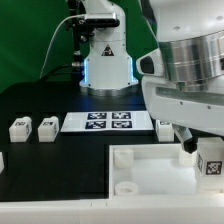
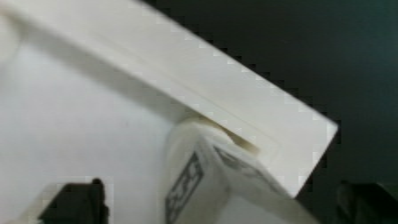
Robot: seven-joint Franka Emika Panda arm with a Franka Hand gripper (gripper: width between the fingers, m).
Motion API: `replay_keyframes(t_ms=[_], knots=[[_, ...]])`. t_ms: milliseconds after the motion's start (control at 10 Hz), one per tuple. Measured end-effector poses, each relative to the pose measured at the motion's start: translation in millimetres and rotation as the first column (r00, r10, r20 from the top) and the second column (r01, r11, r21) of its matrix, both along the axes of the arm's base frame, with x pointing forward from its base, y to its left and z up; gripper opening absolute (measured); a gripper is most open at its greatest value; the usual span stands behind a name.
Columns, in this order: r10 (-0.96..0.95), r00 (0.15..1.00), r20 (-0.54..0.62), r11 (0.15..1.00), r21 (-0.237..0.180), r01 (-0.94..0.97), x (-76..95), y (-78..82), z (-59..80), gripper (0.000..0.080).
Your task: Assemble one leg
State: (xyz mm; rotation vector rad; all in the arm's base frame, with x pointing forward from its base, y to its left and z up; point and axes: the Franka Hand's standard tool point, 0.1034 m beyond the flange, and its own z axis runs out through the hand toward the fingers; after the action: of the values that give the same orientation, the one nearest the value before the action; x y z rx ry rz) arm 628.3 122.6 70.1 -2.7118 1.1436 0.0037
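Leg (image 2: 210, 180) stands upright at the tray (image 1: 130, 185) corner, centred between the gripper (image 2: 217, 204) and its spread fingers (image 2: 71, 203) (neither touching it, seemingly), spare legs (image 1: 47, 127) and marker board (image 1: 95, 122) well beyond.

1. Exterior view: we look from low down, across the black table (image 1: 40, 100), facing the robot base (image 1: 105, 60) at 12 o'clock against a green backdrop (image 1: 25, 40).
2. The marker board (image 1: 108, 122) sits mid-frame. The white tray (image 1: 150, 153) fills 6 o'clock, nearest the lens. The arm (image 1: 185, 60) looms large at 2 o'clock.
3. Wrist view: we look down from very near, blurred, onto the tray wall (image 2: 196, 90) and a patch of table (image 2: 302, 40).
4. Shared ground: the tray's edge and the tagged leg (image 1: 210, 160), at 4 o'clock in the exterior view. The same leg (image 2: 210, 180) shows close up in the wrist view.
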Motion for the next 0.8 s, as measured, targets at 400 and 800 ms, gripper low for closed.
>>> replay_keyframes(t_ms=[400, 800], knots=[[0.493, 0.87, 0.019, 0.865, -0.112, -0.489, 1.4, -5.1, -2.0, 0.0649], [0.622, 0.783, 0.002, 0.77, -0.179, -0.612, 1.6, 6.7, -1.1, 0.0525]])
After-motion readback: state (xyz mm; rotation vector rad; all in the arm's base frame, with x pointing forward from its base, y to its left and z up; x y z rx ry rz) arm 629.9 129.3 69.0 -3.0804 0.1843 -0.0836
